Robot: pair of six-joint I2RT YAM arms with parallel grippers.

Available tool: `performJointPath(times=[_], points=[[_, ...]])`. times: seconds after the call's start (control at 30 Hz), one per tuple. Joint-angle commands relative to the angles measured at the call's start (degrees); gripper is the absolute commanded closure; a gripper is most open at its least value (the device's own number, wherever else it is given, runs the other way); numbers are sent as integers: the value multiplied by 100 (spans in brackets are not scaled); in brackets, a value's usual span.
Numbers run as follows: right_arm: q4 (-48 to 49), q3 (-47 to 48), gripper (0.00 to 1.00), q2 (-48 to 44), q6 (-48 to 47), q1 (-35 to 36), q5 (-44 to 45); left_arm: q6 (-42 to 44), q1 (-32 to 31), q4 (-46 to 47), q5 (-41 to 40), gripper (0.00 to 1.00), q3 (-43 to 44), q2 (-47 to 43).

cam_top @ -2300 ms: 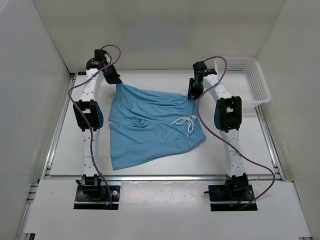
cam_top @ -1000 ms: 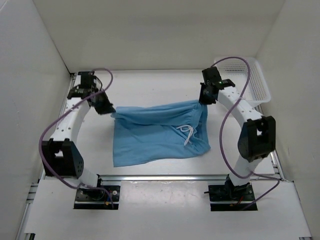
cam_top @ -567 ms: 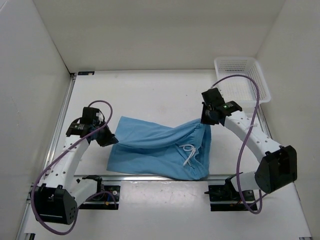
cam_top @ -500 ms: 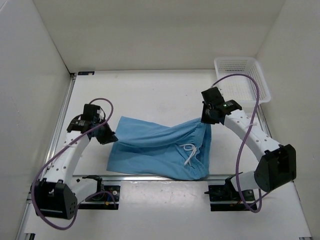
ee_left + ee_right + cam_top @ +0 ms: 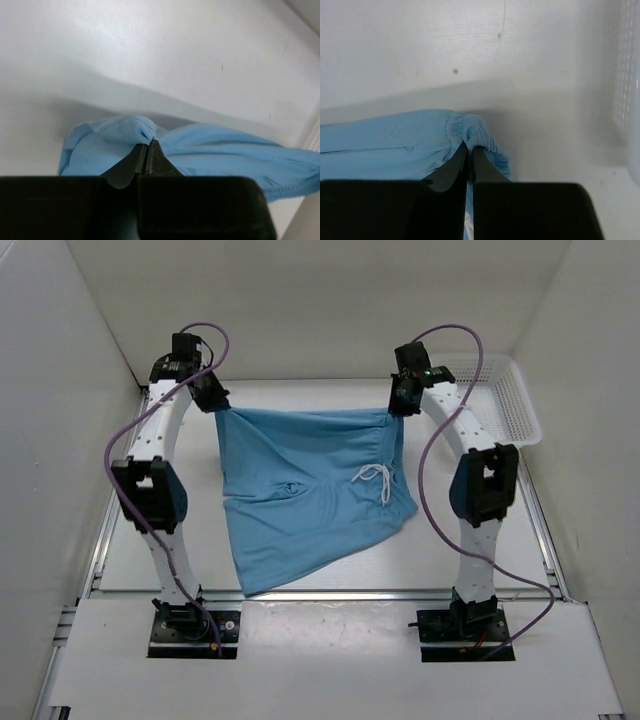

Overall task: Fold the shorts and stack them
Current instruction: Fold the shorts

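On white table (image 5: 200, 540): shorts (image 5: 310, 480), basket (image 5: 505, 390)

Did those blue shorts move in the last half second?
Yes. The shorts went back from the near rail toward the far wall, top edge now level with the basket.

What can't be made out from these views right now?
- Top external: whether the shorts hang clear of the table at their far edge; the high angle hides height.
- Left wrist: the body of the left gripper blocks the lower frame; the shorts run off the right edge.
- Right wrist: the basket is cut by the right edge and blurred; contents unseen.
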Motion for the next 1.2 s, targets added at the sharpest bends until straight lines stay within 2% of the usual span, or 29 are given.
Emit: performJointPath(times=[0.0,0.03,0.07,0.1,0.17,0.2,0.3,0.4,0.47,0.57,0.63,0.67,0.7,0.77,0.8,0.83,0.87,0.9,0.93,0.97,1.0,1.03,1.07,1.1,1.13,1.17], points=[[-145,1387,100,870,-397,-132,-493,295,123,-390,-58,90,1333,1008],[-223,1681,100,1289,-484,-132,-546,296,175,-460,-58,90,1711,1603],[-294,1953,100,1494,-554,-185,-546,357,176,-661,-58,90,2489,1887],[-294,2504,100,1678,-555,-185,-546,357,176,-750,-58,90,2853,2151],[-347,2982,100,2153,-555,-246,-677,410,307,-803,65,90,3626,2767],[-347,3367,100,2268,-555,-299,-748,410,308,-734,196,90,3770,2899],[-163,3696,100,2542,-555,-352,-880,349,466,-505,521,90,3841,3041],[83,3556,100,2489,-555,-352,-880,349,466,-452,522,90,3711,2866],[206,3328,100,2314,-503,-404,-985,401,396,-452,427,90,3421,2429],[207,3274,100,2129,-502,-405,-1039,542,212,-452,294,90,2622,1587],[207,2987,100,1866,-555,-405,-1091,673,-8,-452,223,90,1788,1066],[207,2802,100,1726,-555,-405,-1091,674,-96,-452,223,90,1437,498],[207,2574,100,1394,-607,-405,-1039,604,-297,-452,223,90,694,205],[276,1722,100,1014,-669,-405,-978,464,-535,-452,223,90,-153,-410],[425,1371,100,577,-669,-405,-907,280,-823,-373,171,90,-1071,-1065],[522,984,100,321,-669,-405,-837,156,-983,-312,75,90,-1542,-1394],[645,128,100,-230,-669,-405,-775,7,-1141,-311,22,90,-2016,-1719],[924,-333,100,-531,-609,-405,-714,-142,-1299,-241,21,90,-2473,-2358],[1101,-808,100,-856,-530,-405,-531,-509,-1640,-241,-31,90,-3409,-2686],[1268,-1726,100,-1469,-529,-405,-407,-739,-1818,-171,-92,90,-3871,-2994],[1401,-2170,99,-1779,-329,-405,-293,-985,-1976,-92,-93,90,-4328,-3293],[1550,-2558,93,-2061,-240,-405,-196,-1205,-2256,-30,-93,85,-5185,-3826],[1603,-2901,79,-2568,-239,-405,-195,-1625,-2346,-30,-41,62,-5559,-4041],[1656,-3609,69,-2852,-178,-257,-82,-1786,-2408,-30,-40,44,-5885,-4225],[1718,-3947,53,-3116,-73,-177,59,-1979,-2408,-30,-40,30,-6332,-4549],[1718,-4481,32,-3641,24,-72,234,-2033,-2408,-30,-40,21,-6458,-4692]])
